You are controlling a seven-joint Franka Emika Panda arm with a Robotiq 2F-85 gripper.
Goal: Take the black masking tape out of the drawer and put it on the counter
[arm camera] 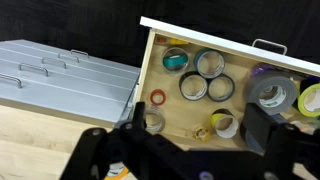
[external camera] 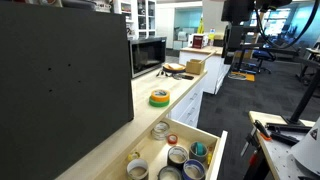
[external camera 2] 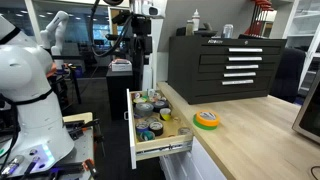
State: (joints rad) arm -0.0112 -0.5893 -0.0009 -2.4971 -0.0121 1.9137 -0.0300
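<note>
The drawer point(external camera 2: 163, 150) stands pulled open below the counter point(external camera 2: 250, 135) and holds several tape rolls. In the wrist view the drawer point(arm camera: 200, 30) shows the black masking tape point(arm camera: 193, 86), a black ring with a paler core, lying flat among other dark rolls in the middle. My gripper point(arm camera: 180, 150) is open and empty, with its fingers at the bottom of the wrist view. In an exterior view the gripper point(external camera 2: 138, 25) hangs high above the drawer. The drawer point(external camera: 212, 150) and counter point(external camera: 120, 130) also show in the opposite exterior view.
An orange-and-green roll point(external camera 2: 206, 119) lies on the counter near the drawer. A black tool chest point(external camera 2: 225, 65) stands on the counter behind it. In the drawer are a teal roll point(arm camera: 175, 60), a small red ring point(arm camera: 157, 97), a large grey roll point(arm camera: 272, 95) and a yellow-edged roll point(arm camera: 225, 122). A microwave point(external camera: 148, 55) stands further along.
</note>
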